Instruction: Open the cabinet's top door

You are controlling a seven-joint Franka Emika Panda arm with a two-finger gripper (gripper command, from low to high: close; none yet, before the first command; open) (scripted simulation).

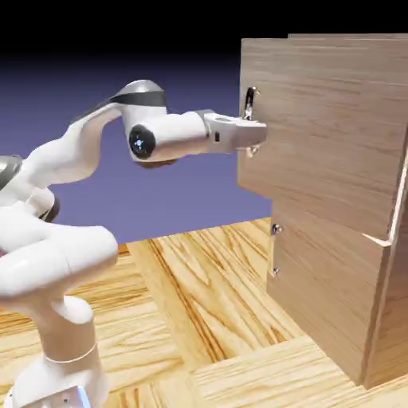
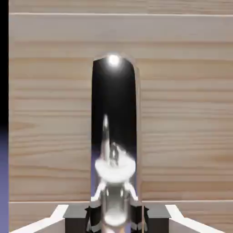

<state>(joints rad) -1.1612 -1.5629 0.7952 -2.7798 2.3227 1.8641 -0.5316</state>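
Observation:
The cabinet (image 1: 335, 263) is a tall wood-grain box on the right of the exterior view. Its top door (image 1: 335, 119) carries a slim silver vertical handle (image 1: 251, 100) near its left edge. My gripper (image 1: 253, 131) reaches in horizontally from the left and is shut on the handle's lower part. The top door's handle edge stands further toward the arm than the lower panel. In the hand view the shiny handle (image 2: 113, 136) fills the middle, running up from between my grey fingertips (image 2: 77, 214), with my gripper (image 2: 113, 217) shut around it against the door's wood (image 2: 182, 113).
The shorter lower door (image 1: 319, 303) with its small handle (image 1: 275, 251) sits below my hand. The wooden table (image 1: 199, 279) stretches out below the arm. The arm's elbow and base (image 1: 56, 271) fill the lower left.

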